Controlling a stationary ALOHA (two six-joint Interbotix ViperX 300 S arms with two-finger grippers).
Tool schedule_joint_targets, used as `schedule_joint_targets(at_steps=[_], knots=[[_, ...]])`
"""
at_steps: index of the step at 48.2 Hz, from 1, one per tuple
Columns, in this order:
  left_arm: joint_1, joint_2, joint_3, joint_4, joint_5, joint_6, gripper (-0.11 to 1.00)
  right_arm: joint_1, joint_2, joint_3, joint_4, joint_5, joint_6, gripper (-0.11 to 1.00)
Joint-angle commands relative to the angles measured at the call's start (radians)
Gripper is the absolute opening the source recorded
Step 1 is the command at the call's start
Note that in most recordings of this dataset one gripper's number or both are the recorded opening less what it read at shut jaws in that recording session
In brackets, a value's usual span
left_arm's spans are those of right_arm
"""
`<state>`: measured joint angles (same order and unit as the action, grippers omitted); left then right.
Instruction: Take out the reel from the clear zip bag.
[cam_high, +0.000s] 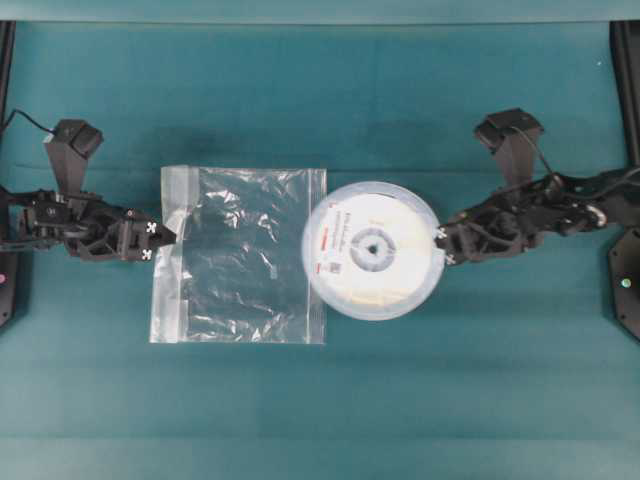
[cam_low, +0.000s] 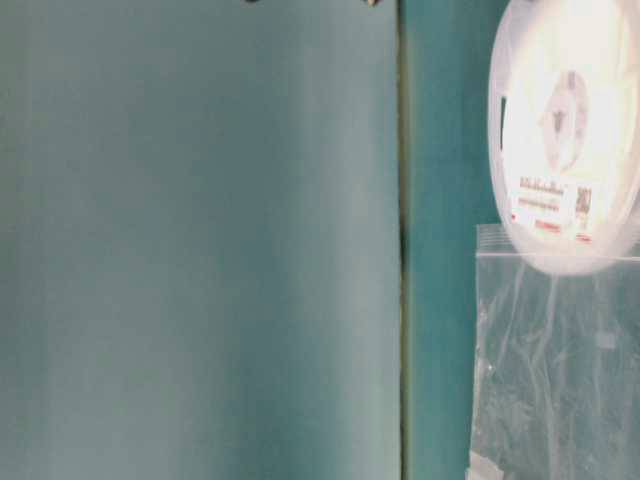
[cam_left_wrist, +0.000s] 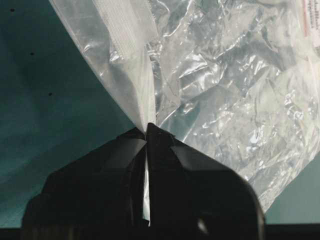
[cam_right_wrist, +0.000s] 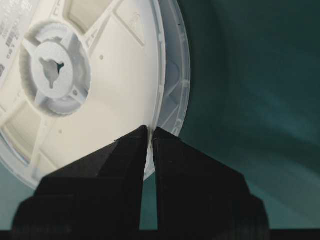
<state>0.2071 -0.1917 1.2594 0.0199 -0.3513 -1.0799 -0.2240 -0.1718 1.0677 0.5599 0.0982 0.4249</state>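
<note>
1. The flat round white plastic reel (cam_high: 373, 250), with a grey central hub and a small white label with red marks, is outside the crinkled, transparent, roughly square zip bag (cam_high: 240, 255), held up off the teal desk (cam_high: 320, 400) by the right gripper.
2. In the overhead view the reel sits just to the right of the bag; its left rim meets or slightly overlaps the bag's right edge.
3. The right gripper (cam_right_wrist: 150, 131) has its black jaws clamped on the reel's right rim; the wrist view shows the thin rim pinched between the two tips.
4. The left gripper (cam_left_wrist: 146, 131) has its jaws pressed together on the bag's left edge, close to the whitish strip (cam_high: 175, 250) that runs down that side.
5. The film fans out from the left jaws in wrinkles, and the bag lies mostly flat.
6. The table-level view shows the reel's labelled face above the bag's edge; the rest there is blurred teal.
</note>
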Motion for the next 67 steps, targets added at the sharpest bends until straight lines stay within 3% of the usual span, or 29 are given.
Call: schedule_joint_targets(at_steps=[1,23,61,67], knots=[[-0.002,-0.008,-0.012,0.002,-0.005,0.0,0.0,-0.014,-0.044,0.015,0.002,0.005,0.008,0.07],[-0.002,-0.008,-0.012,0.002,-0.005,0.0,0.0,-0.048,-0.163,0.094,0.002,0.063,0.008,0.02],[-0.002,-0.008,-0.015,0.002,-0.005,0.0,0.0,-0.048,-0.163,0.086,0.003,0.052,0.009,0.02],[-0.002,-0.008,-0.015,0.002,-0.005,0.0,0.0,-0.048,-0.163,0.086,0.008,0.052,0.011,0.12]])
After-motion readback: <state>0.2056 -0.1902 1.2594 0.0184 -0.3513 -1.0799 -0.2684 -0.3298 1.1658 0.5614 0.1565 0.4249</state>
